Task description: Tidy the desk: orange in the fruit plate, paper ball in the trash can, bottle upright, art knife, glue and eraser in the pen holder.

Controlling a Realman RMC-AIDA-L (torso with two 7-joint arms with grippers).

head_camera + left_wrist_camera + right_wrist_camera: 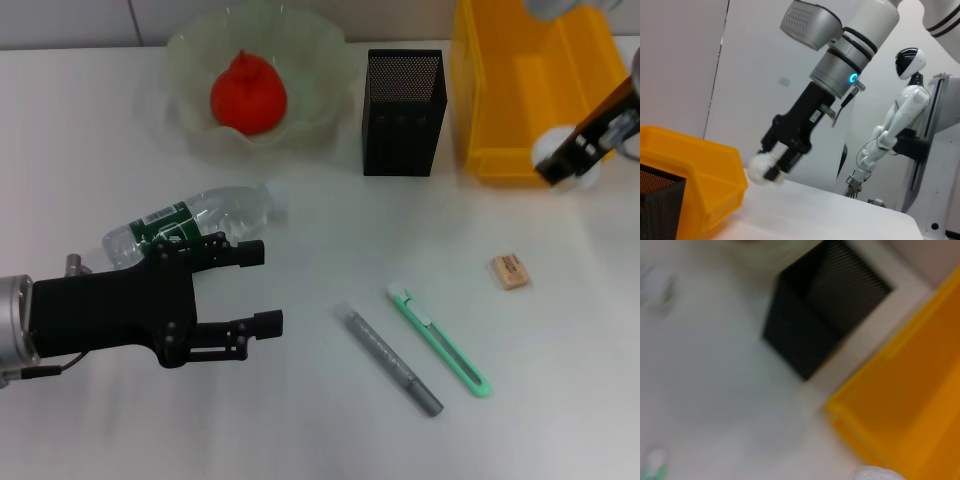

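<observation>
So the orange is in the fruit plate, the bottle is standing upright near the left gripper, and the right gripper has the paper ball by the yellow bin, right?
Not quite. The bottle is lying on its side, as the head view shows, beside the open left gripper. The rest holds: the orange sits in the fruit plate, and the right gripper holds the paper ball by the yellow bin.

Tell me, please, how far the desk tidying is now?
Done: the orange lies in the fruit plate. In hand: the right gripper holds the paper ball beside the yellow trash can. Left: the bottle lies flat by the open left gripper; art knife, glue, eraser remain outside the pen holder.
</observation>
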